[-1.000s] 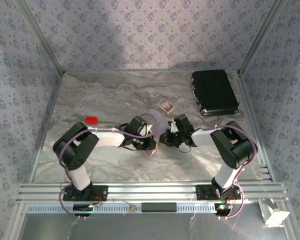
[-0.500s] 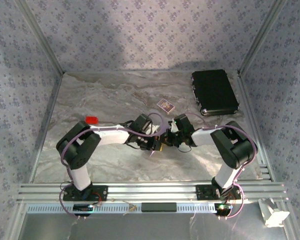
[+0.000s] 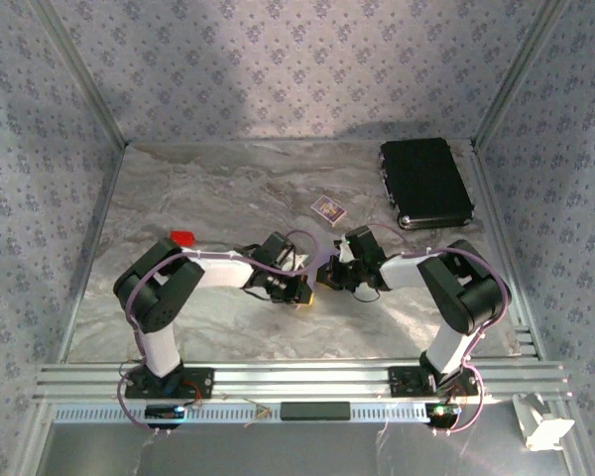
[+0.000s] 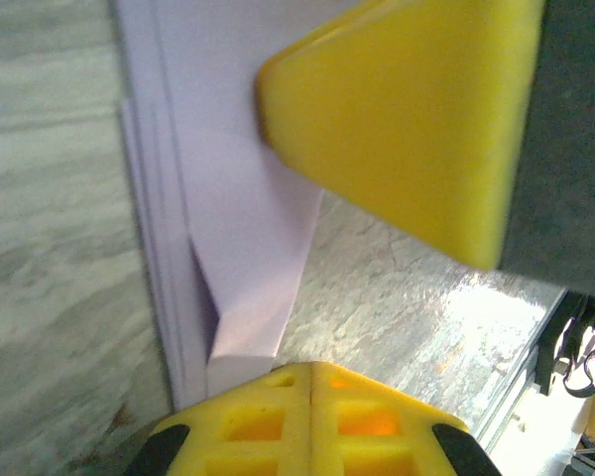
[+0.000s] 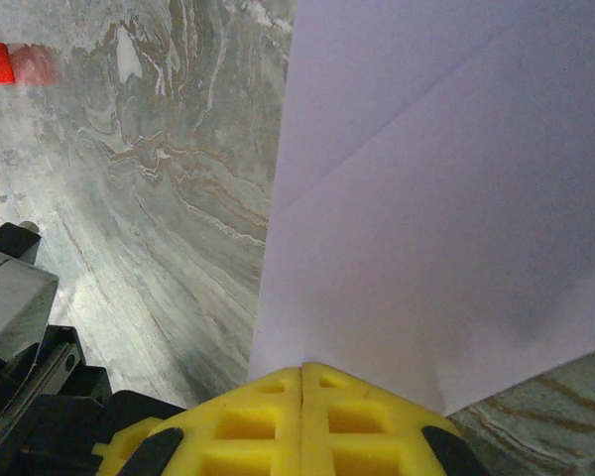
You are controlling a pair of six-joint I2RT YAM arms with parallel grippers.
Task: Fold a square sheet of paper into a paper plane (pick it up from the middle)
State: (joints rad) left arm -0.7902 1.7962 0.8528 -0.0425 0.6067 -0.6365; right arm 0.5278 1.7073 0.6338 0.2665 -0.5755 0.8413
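I see the pale lilac paper (image 4: 228,198) partly folded; stacked layers line one long edge; a narrow flap tapers toward one end; a diagonal crease crosses its broad face; it sits on the marbled bench (image 4: 59,248).

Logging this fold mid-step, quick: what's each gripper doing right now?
Left gripper: closed, pressing along the paper.
Right gripper: closed, holding the paper down.
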